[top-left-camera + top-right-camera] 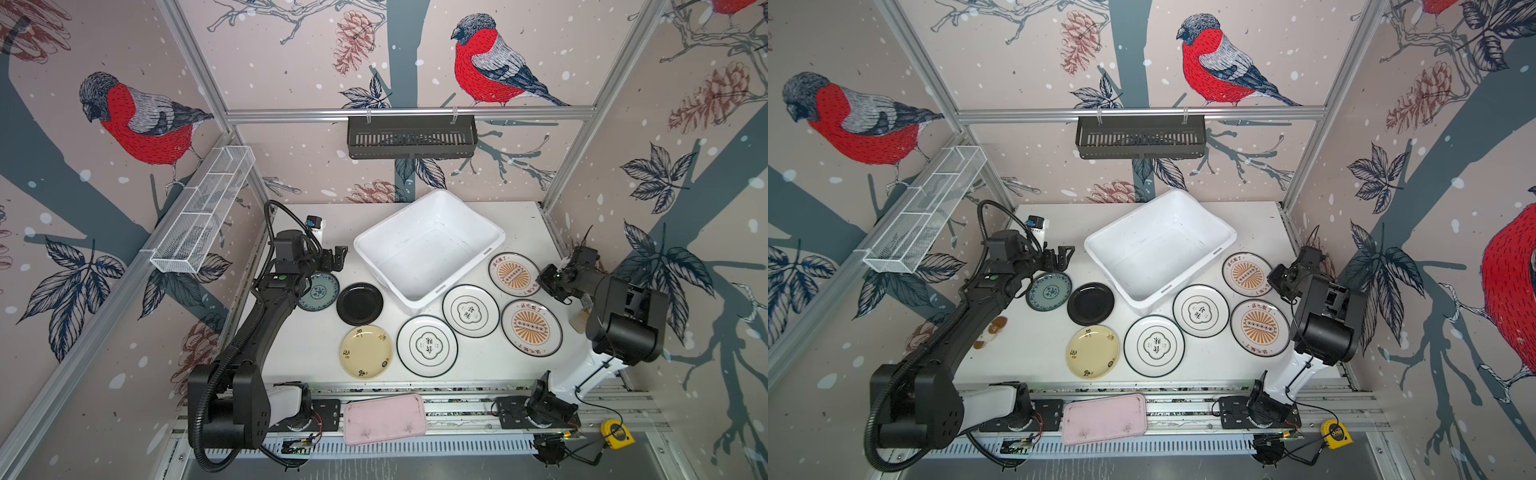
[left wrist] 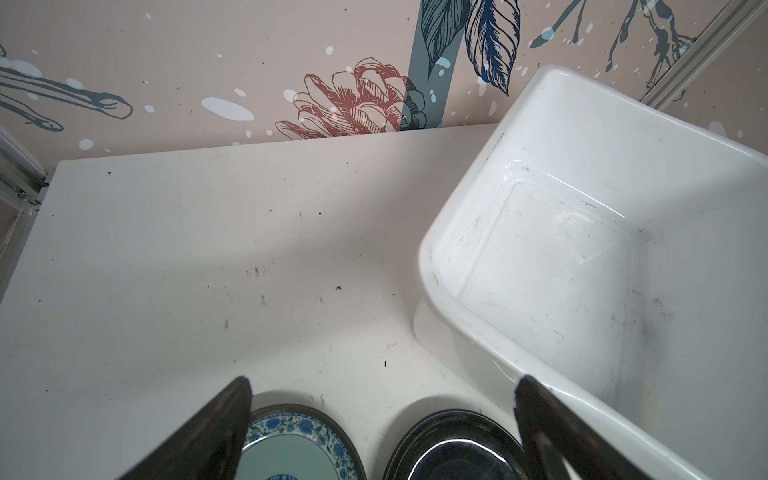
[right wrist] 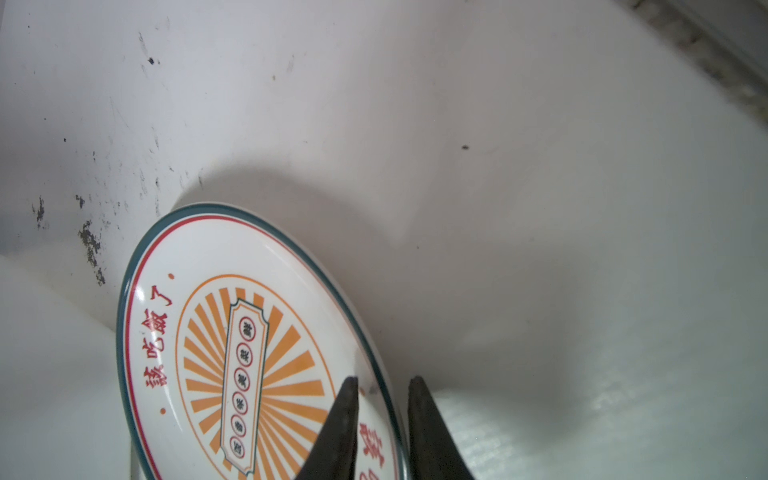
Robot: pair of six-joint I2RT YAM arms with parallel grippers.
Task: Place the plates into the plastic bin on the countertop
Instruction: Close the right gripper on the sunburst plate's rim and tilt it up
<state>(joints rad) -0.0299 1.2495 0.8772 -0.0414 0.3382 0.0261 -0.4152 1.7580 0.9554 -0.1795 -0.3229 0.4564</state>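
Seven plates lie on the white countertop around the empty white plastic bin: teal, black, pale yellow, two black-rimmed, and two sunburst plates. My right gripper is at the far sunburst plate, one finger over its face and the other outside the rim, not yet closed on the edge. My left gripper hangs open above the teal plate and the black plate, just left of the bin, holding nothing.
A pink tray lies on the front rails. A black slotted basket hangs on the back wall, and a white wire shelf on the left wall. A yellow tape measure sits front right. Bare counter lies behind the left gripper.
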